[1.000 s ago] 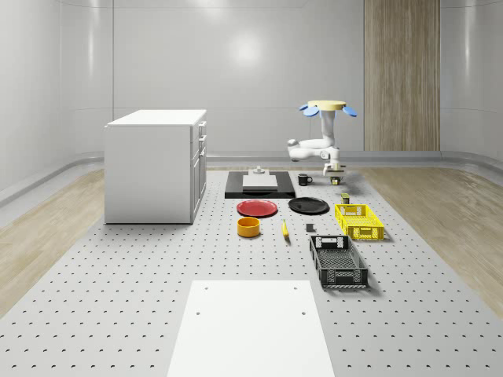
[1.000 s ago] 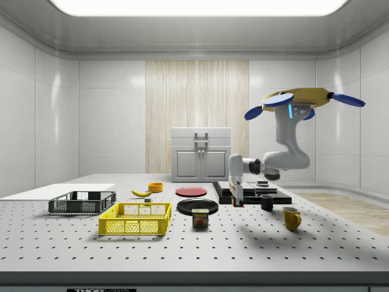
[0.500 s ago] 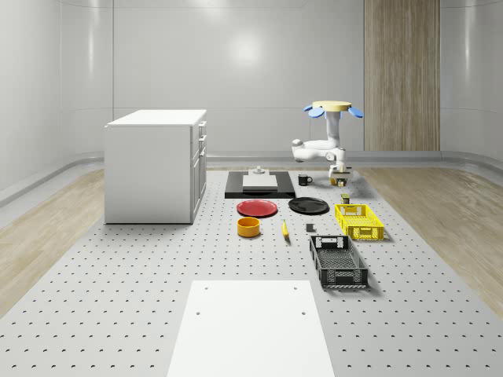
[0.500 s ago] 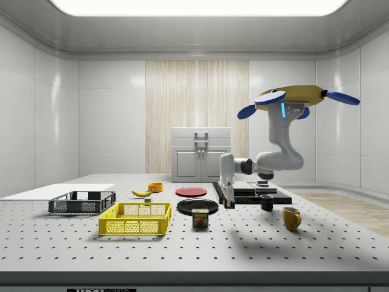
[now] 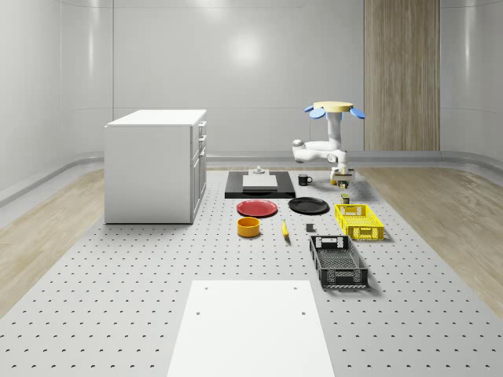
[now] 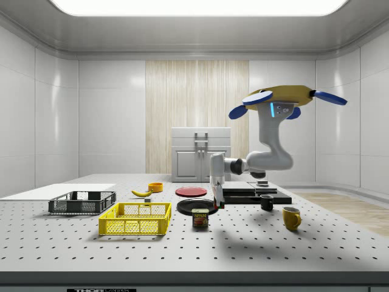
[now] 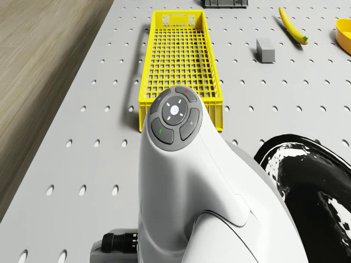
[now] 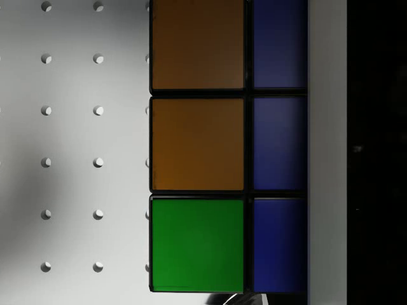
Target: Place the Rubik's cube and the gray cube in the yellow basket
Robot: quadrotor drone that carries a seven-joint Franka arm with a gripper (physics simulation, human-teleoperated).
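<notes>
In the side view, start at the lower left: the yellow basket (image 6: 135, 226) sits on the table with its long side toward that camera, and it lies to the side view's left of, and below, the gripper (image 6: 217, 205). That is the relation your next move likely turns on: carry leftward in that view, then lower. The gray cube (image 7: 265, 50) rests on the table just beside the basket's long wall, outside it, not yet collected. In the drone view the basket's long axis runs straight away from the drone, its near short end just beyond the wrist. Moving right, the gripper hangs pointing down near the black plate (image 6: 194, 207) and the can (image 6: 200, 218); the jaws look clamped on the Rubik's cube (image 8: 198, 146), which the wrist view shows close up, with the table well below it. Farther right, the arm (image 6: 267, 159) drops from the drone (image 6: 281, 97), bends and reaches sideways toward the basket, while the drone hovers above the table.
</notes>
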